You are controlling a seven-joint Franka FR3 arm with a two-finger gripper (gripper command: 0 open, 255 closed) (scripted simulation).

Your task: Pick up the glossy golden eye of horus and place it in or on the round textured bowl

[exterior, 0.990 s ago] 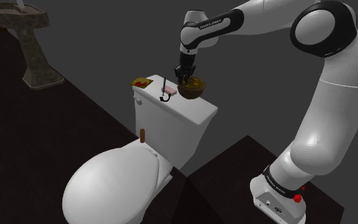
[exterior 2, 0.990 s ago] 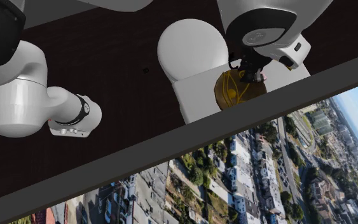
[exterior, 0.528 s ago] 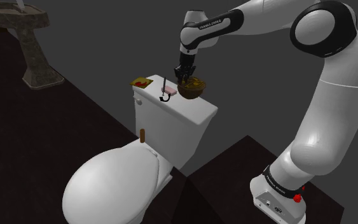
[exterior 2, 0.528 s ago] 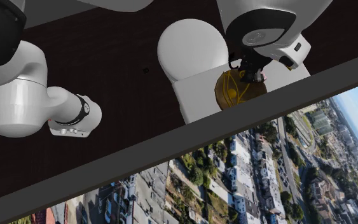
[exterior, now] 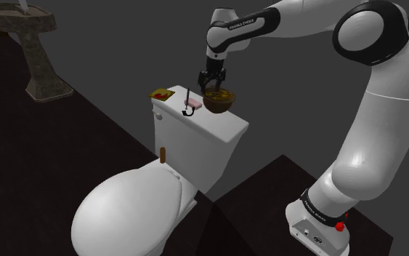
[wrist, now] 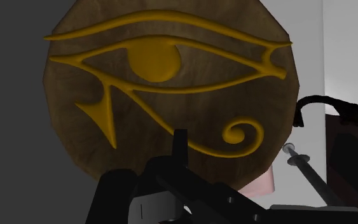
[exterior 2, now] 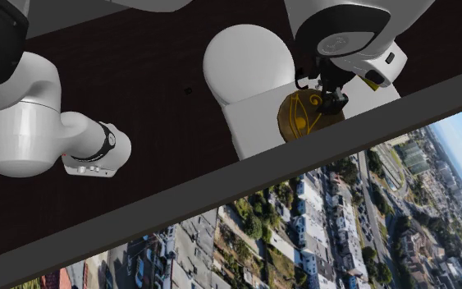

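On the tank lid [exterior: 203,124], a pink block [exterior: 194,106] sits just beside the bowl [exterior: 220,106], which stands close to the lid's rear edge. The eye [wrist: 155,60] lies in the bowl. The tool [exterior: 212,80] hangs just above it, fingers apart and empty. Its tips are hard to make out from the wrist.

We read one marking: pale lettering, seemingly FRANKA EMIKA, along the arm's black band, one o'clock in the shoulder view.
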